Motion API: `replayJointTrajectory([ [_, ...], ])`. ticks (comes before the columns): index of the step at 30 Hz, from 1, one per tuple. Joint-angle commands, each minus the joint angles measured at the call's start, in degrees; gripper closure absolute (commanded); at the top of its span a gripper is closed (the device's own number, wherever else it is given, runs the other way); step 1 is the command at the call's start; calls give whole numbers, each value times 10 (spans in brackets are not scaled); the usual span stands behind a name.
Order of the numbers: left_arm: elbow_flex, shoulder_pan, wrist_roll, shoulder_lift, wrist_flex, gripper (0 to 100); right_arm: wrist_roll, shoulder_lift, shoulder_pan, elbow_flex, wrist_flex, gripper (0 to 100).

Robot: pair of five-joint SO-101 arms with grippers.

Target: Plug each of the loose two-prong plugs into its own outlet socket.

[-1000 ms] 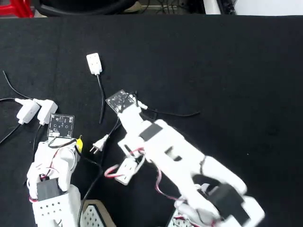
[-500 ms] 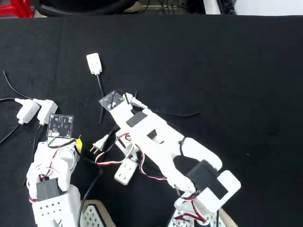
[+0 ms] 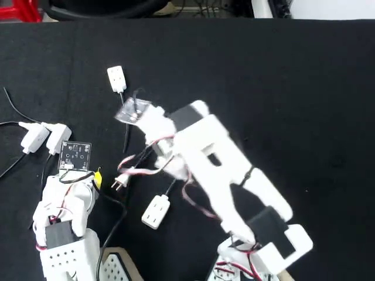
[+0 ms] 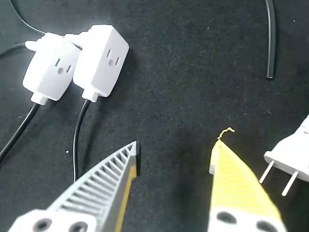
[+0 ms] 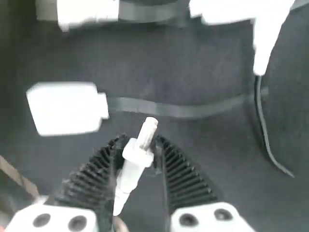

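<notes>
My right gripper [image 3: 132,110] hangs well short of a white outlet socket [image 3: 116,78] at the back. It is shut on a small white plug [image 5: 137,154], and the front socket lies ahead and left of the fingertips in the right wrist view. A loose two-prong plug [image 3: 120,180] lies on the cloth beside my left gripper [image 3: 81,167], which is open with nothing in it. In the left wrist view this plug [image 4: 289,154] lies just outside the yellow finger [image 4: 231,169]. Two sockets [image 4: 53,67] [image 4: 104,55] lie side by side beyond the left gripper [image 4: 176,145].
The white front socket [image 3: 155,212] lies between the arms. Thin black cables [image 3: 126,126] trail across the black cloth [image 3: 281,88]. The pair of sockets [image 3: 44,137] sits at the left edge. The right half of the table holds nothing.
The right arm has swung toward the back and left, lifting its plug and uncovering the front socket. The left arm has not moved.
</notes>
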Motion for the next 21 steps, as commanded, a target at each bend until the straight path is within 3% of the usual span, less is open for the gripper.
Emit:
replayJointTrajectory([
  [1, 11, -4, -7, -1, -13, 758, 222, -10, 127, 4, 37, 985],
  [5, 11, -3, -7, -1, -13, 758, 367, -20, 200, 127, -74, 985],
  [9, 11, -4, -7, -1, -13, 758, 415, -46, 208, 272, -200, 985],
  [14, 11, -4, -7, -1, -13, 758, 411, -77, 186, 378, -313, 983],
  [21, 11, -4, -7, -1, -15, 758, 288, -101, 160, 394, -375, 963],
])
